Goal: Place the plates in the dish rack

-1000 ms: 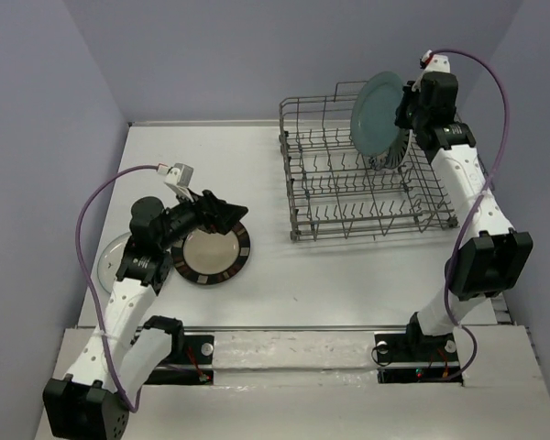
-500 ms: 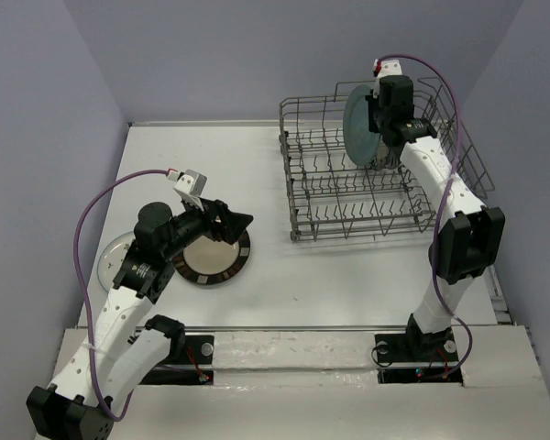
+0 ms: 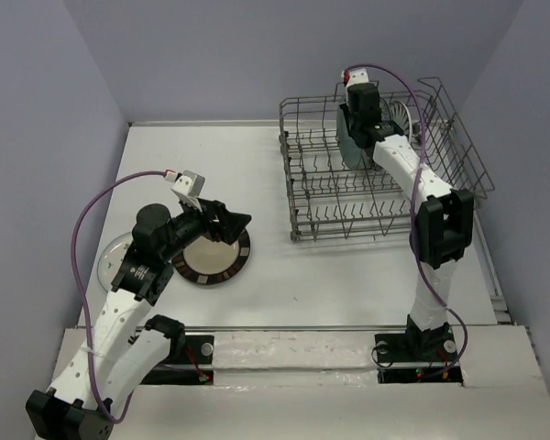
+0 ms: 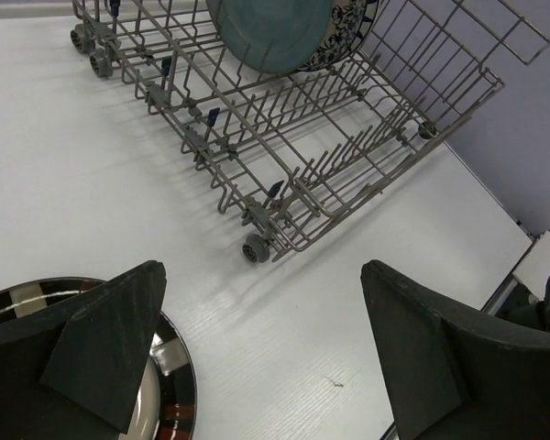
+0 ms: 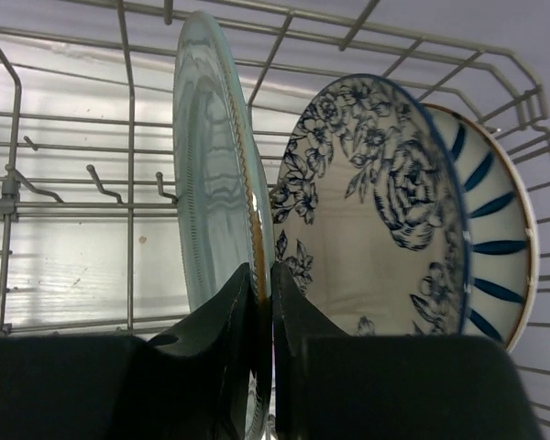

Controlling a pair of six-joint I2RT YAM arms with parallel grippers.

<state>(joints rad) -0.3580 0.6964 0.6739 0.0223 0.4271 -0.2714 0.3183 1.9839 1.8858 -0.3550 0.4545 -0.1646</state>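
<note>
My right gripper (image 5: 264,275) is shut on the rim of the plain teal plate (image 5: 211,183). It holds the plate upright, edge-on, inside the wire dish rack (image 3: 298,183), next to the blue-floral plate (image 5: 376,211). The striped plate (image 5: 490,238) stands behind that one. In the top view the right gripper (image 3: 356,128) is over the rack's back row. My left gripper (image 3: 229,223) is open and empty. It hovers over the far edge of the brown-rimmed cream plate (image 3: 213,257), which lies flat on the table and also shows in the left wrist view (image 4: 170,367).
A pale plate (image 3: 110,258) lies flat at the left, partly under my left arm. The rack (image 4: 284,156) stands on small wheels at the back right, with rows of upright tines. Purple walls close in the table at the back and sides.
My right arm swung the teal plate leftward and lowered it into the rack beside the floral plate. My left arm barely moved.
</note>
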